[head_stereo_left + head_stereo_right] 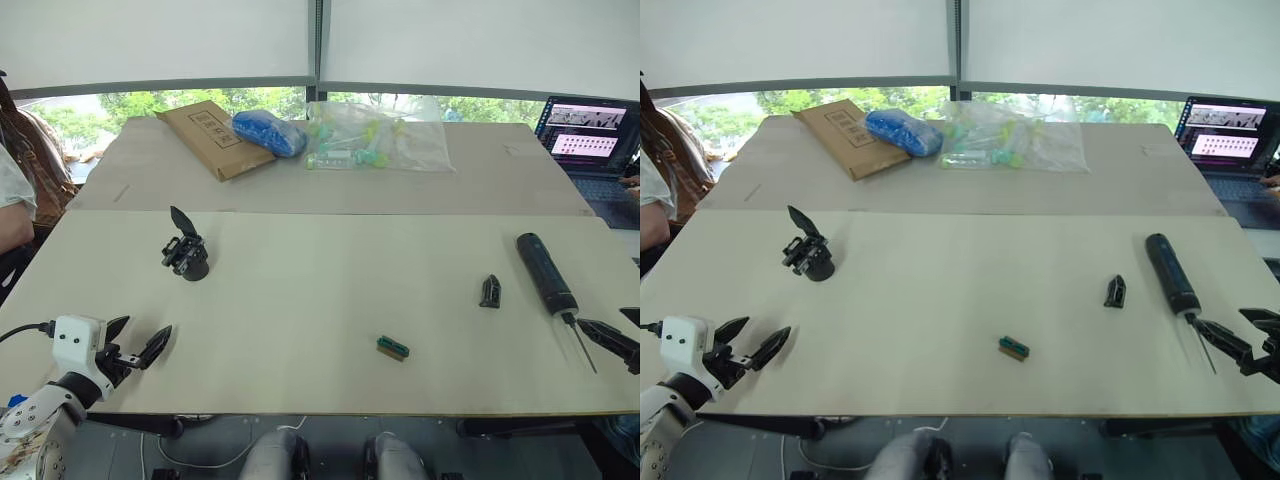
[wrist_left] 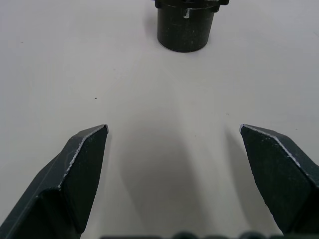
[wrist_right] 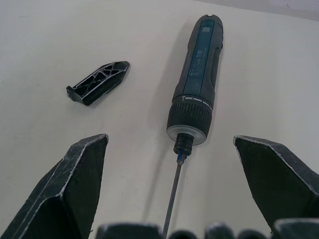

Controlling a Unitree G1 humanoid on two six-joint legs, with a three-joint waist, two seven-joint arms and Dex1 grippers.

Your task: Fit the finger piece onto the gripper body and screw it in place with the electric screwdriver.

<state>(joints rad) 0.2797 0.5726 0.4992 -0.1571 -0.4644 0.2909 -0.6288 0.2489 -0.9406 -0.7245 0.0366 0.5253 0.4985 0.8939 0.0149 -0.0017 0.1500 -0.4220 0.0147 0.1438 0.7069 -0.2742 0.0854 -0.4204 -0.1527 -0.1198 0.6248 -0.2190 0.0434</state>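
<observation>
We had both claws spread and empty — right gripper (image 3: 169,186) lined up on the electric screwdriver (image 1: 546,272), finger piece (image 1: 490,291) at its 9 o'clock, left gripper (image 1: 136,340) facing the gripper body (image 1: 186,250).

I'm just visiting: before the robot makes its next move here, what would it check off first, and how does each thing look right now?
1. Left hand open, holding nothing: ok.
2. Right hand open: ok.
3. Screwdriver lying free between the right fingers: ok.
4. Finger piece lying loose beside the screwdriver: ok.
5. Gripper body free on the table ahead of the left hand: ok.
6. Finger piece fitted on the body: not ok.
</observation>
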